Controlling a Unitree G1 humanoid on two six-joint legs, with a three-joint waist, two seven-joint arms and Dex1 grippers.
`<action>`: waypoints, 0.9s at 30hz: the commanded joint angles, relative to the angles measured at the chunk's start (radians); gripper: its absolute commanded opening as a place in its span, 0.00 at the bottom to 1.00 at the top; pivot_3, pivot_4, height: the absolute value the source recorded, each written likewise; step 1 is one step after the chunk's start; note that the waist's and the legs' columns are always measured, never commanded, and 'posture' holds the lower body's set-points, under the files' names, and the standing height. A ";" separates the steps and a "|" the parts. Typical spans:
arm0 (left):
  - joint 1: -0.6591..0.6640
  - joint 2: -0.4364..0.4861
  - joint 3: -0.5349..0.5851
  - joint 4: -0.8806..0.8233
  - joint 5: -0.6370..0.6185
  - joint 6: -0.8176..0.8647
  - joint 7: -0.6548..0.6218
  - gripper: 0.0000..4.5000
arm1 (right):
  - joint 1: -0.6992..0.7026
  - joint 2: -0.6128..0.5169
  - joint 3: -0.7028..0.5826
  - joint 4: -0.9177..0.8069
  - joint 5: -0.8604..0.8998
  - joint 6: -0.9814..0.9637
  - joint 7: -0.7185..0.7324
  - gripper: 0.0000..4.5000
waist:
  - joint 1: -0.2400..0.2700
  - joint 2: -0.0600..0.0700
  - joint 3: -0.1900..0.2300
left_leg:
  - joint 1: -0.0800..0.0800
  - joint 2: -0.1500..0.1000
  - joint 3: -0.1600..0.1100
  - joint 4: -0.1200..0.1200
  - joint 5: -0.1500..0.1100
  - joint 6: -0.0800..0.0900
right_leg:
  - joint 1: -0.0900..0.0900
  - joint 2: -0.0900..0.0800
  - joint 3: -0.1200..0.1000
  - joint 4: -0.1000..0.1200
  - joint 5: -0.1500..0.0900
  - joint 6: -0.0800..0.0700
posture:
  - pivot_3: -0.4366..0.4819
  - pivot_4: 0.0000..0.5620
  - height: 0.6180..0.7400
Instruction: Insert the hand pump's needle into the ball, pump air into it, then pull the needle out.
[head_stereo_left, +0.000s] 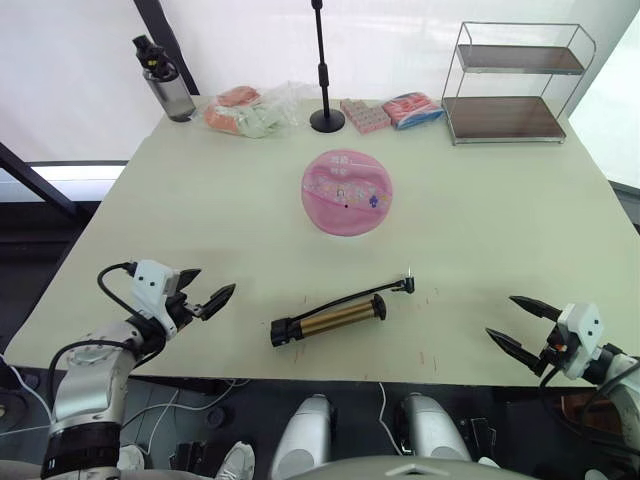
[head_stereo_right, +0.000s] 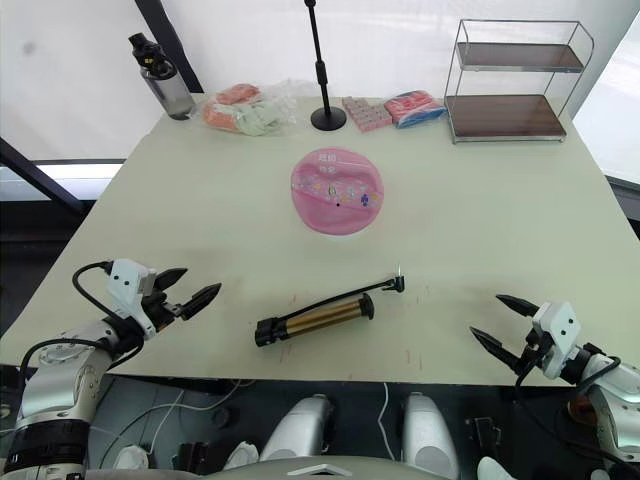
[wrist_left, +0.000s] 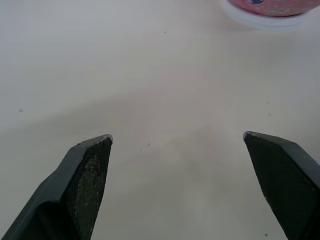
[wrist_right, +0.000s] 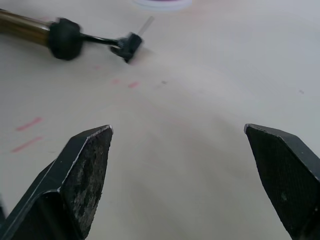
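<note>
Black wedge-fingered left tool (head_stereo_left: 206, 291) and right tool (head_stereo_left: 522, 323) both released, gold-barrelled hand pump (head_stereo_left: 330, 317) between.

Pale lettering on the ball (head_stereo_left: 347, 192), too small to read.

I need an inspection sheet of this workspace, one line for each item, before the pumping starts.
Surface: pale table, faint red marks near the front edge.
Job's things: pink ball at the table's middle, valve hole facing up; hand pump lying flat near the front edge; needle at the hose tip, pointing toward the ball, not inserted.
Clutter: water bottle, plastic bag of packets, black stand, wrapped packets, wire shelf, all along the far edge.
Grippers: left gripper open, empty; right gripper open, empty; both at the front edge.
Cables: black cable on the left wrist.
Surroundings: dark floor and shoes below the table, bright white backdrop behind it.
</note>
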 joint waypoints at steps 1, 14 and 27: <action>-0.035 0.040 -0.045 -0.069 -0.003 0.026 -0.057 1.00 | 0.015 -0.022 -0.027 -0.066 0.057 -0.012 0.063 0.98 | 0.000 0.000 0.000 | 0.000 0.000 0.000 0.000 0.000 0.000 | 0.000 0.000 0.000 0.000 0.000 0.000 | 0.48 0.27 1.00; -0.273 0.061 -0.324 -0.159 0.037 0.158 -0.223 1.00 | 0.071 -0.052 -0.043 -0.269 0.147 0.069 0.102 0.98 | -0.004 0.002 0.001 | 0.000 0.001 -0.001 0.003 0.000 0.000 | 0.003 0.001 -0.001 0.000 0.000 0.001 | 0.48 0.27 1.00; -0.538 -0.042 -0.611 0.019 0.220 0.145 -0.313 1.00 | 0.092 -0.047 -0.064 -0.327 0.141 0.087 0.075 0.98 | -0.002 0.003 0.004 | 0.000 0.001 -0.001 0.005 0.000 0.000 | 0.004 0.003 -0.001 -0.001 0.001 0.001 | 0.48 0.27 1.00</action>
